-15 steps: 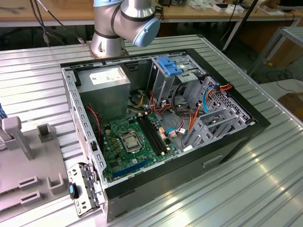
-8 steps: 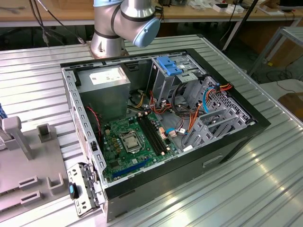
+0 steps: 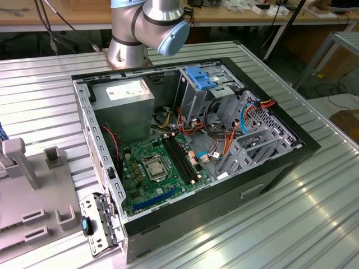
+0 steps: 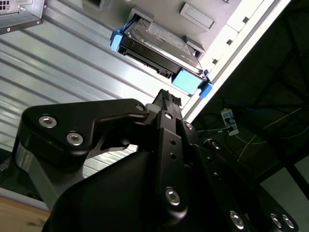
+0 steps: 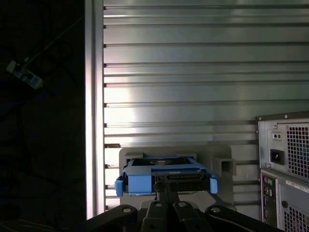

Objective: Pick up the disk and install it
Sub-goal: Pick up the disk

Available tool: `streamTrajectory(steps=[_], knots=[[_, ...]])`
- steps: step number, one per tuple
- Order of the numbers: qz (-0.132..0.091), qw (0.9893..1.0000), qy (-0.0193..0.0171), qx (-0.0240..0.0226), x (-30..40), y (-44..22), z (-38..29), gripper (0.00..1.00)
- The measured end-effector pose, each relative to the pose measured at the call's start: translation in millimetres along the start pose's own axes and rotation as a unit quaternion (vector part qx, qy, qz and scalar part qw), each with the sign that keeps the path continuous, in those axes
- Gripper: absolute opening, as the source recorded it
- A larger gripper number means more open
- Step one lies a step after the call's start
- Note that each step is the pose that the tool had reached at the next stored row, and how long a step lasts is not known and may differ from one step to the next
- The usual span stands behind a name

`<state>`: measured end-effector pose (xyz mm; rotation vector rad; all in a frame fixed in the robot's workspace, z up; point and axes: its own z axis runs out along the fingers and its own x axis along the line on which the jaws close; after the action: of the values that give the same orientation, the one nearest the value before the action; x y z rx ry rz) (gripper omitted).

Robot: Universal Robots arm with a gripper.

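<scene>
One disk (image 4: 161, 46) sits outside the computer case (image 5: 285, 164), not yet installed.
Gripper (image 5: 164, 187), closed on nothing, hangs just short of it; advancing like this could shove the disk rather than straddle it.

The worktop (image 3: 291, 224) is ribbed bare metal, brushed and silvery, with soft glare along its slats. The disk (image 5: 161, 170) has a dark-grey metal body with a dull sheen, edged by a smooth, bright blue plastic frame. In the second wrist view the claw (image 4: 166, 99) is matt black metal studded with shiny silver screw heads. The computer case (image 3: 224, 204) has a satin black outer shell over a raw grey sheet-metal chassis. Inside it, the motherboard (image 3: 151, 168) is glossy green and a bracket (image 3: 202, 77) is light-blue plastic. The robot arm (image 3: 140, 22) is smooth silver metal with a pale blue plastic cap. The holder (image 3: 33, 190) is matt grey plastic.
</scene>
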<state>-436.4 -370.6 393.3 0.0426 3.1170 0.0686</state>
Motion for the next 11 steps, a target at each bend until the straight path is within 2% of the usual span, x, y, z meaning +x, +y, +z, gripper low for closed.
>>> streamTrajectory(steps=[4,7,10,11], knots=[[-0.016,0.9999,0.0007,-0.0003,0.2,0.1,-0.1,0.11],[-0.055,0.9985,0.0025,-0.0012,0.5,0.0,-0.1,0.11],[-0.095,0.9954,0.0042,-0.0022,0.6,0.0,0.0,0.11],[-0.112,0.9937,0.005,-0.0025,0.5,0.0,0.0,0.11]])
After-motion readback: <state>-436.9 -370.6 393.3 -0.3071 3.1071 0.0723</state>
